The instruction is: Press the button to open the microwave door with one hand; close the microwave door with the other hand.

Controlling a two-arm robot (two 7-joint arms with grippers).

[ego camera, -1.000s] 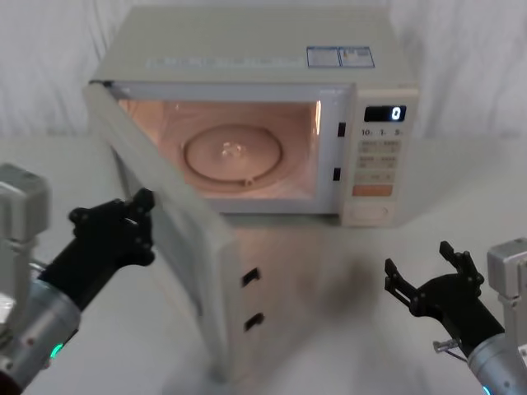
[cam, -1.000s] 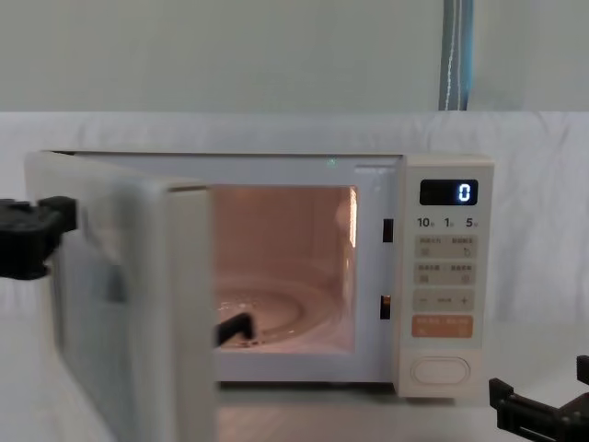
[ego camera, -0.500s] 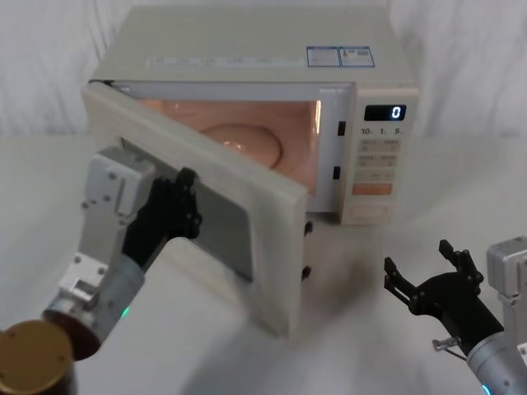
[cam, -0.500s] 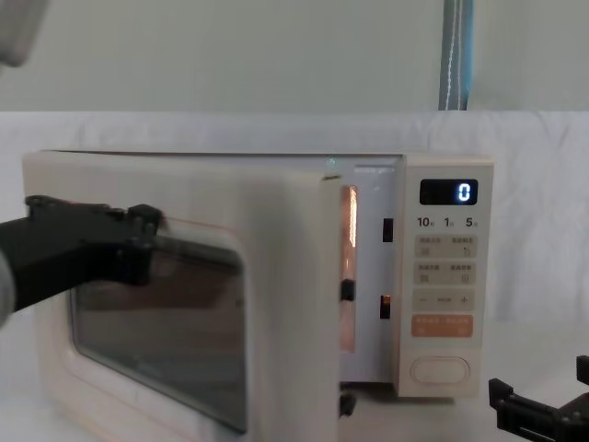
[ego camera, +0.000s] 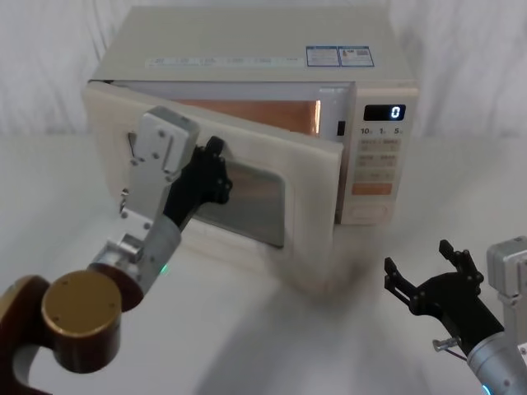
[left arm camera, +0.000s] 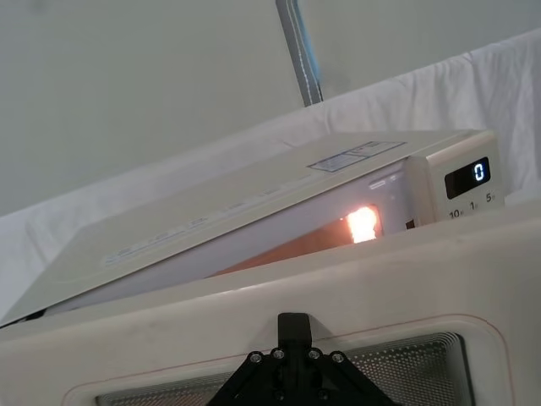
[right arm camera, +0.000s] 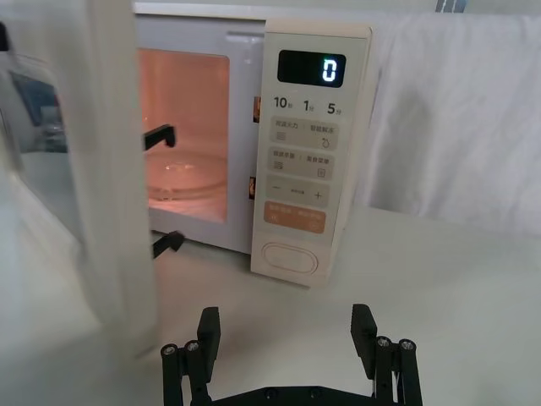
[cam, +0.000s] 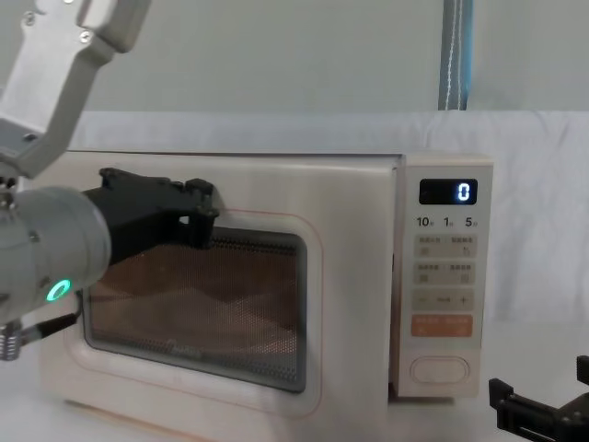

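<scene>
White cloth drapes the surface (ego camera: 272,346) under the microwave (ego camera: 247,49). Its door (ego camera: 309,177) stands slightly ajar, and the left end effector (ego camera: 216,169) presses on the window, seemingly to shut it; whether it is spread I cannot tell. The right end effector (right arm camera: 287,334) hovers wide and empty before the button (right arm camera: 290,257). That wrist view shows the lit cavity, which the chest view hides.

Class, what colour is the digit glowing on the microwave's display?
The digit glows pale cyan-white on the black display; the right wrist view shows it best.
</scene>
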